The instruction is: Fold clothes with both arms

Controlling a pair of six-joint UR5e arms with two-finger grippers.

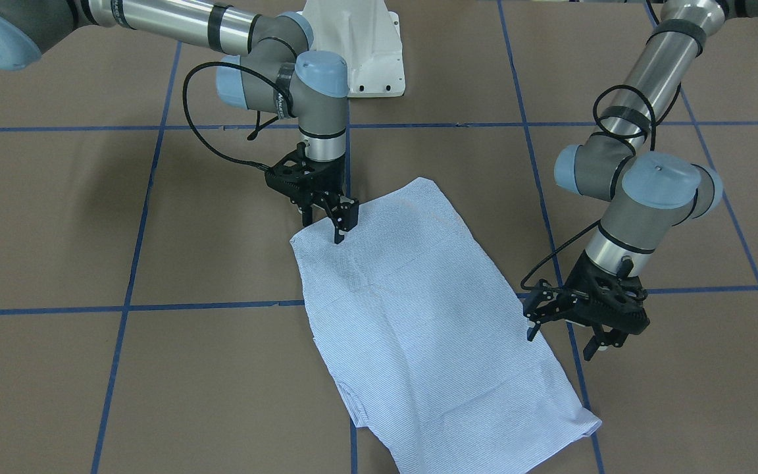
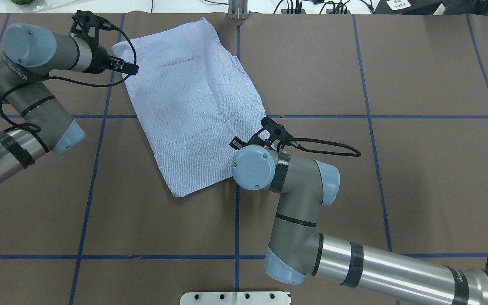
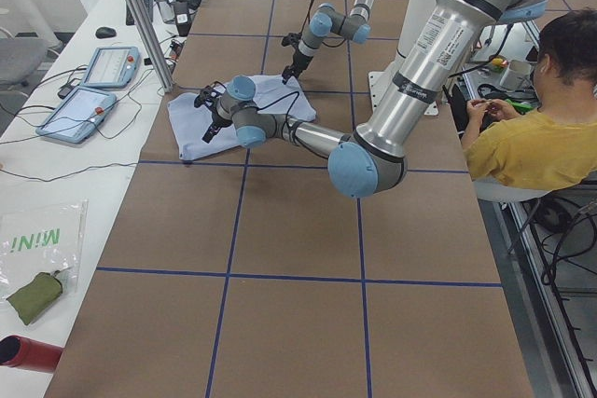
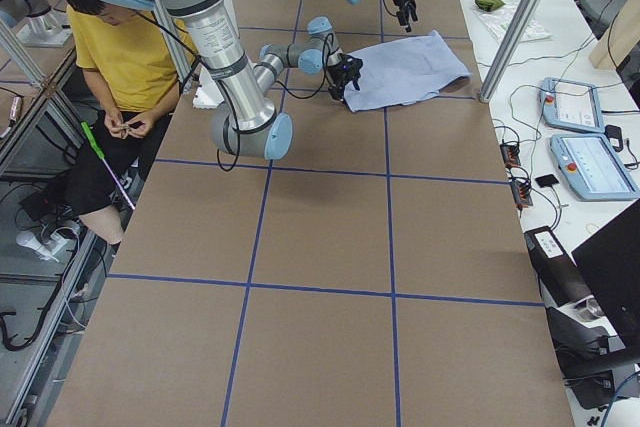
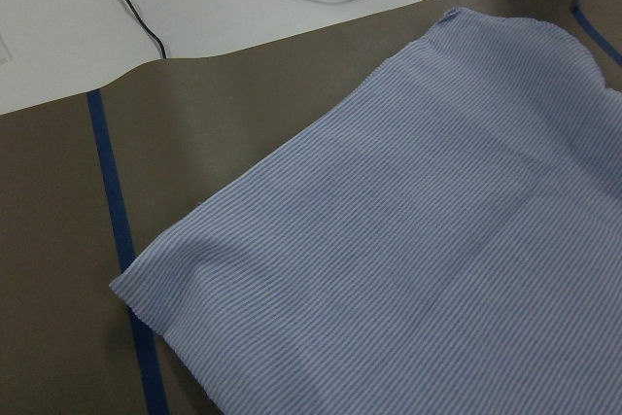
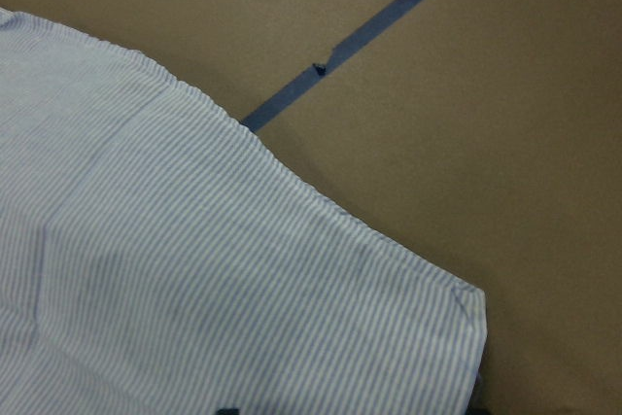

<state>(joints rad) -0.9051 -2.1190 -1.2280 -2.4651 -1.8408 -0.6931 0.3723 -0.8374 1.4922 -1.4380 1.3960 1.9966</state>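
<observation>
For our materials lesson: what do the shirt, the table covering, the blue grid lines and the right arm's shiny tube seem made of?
Shirt: thin woven fabric, probably cotton, matt; fine stripes, soft creases.
Table covering: brown paper or card, matt; wavy edge.
Grid lines: blue tape; one nicked.
Right arm's tube: brushed metal, possibly aluminium; bright highlights.

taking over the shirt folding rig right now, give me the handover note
Left pincer: open and empty, low beside the shirt's left edge, toward its far corner.
Right pincer: looks open, fingertips down at the shirt's near right corner; the cloth is not lifted.
Shirt: flat on the brown table, already folded into a narrow panel. No sleeves, collar or buttons show.
Left to do: nothing is gripped yet. The next step is probably to grasp at both spots and fold the panel over again.
</observation>
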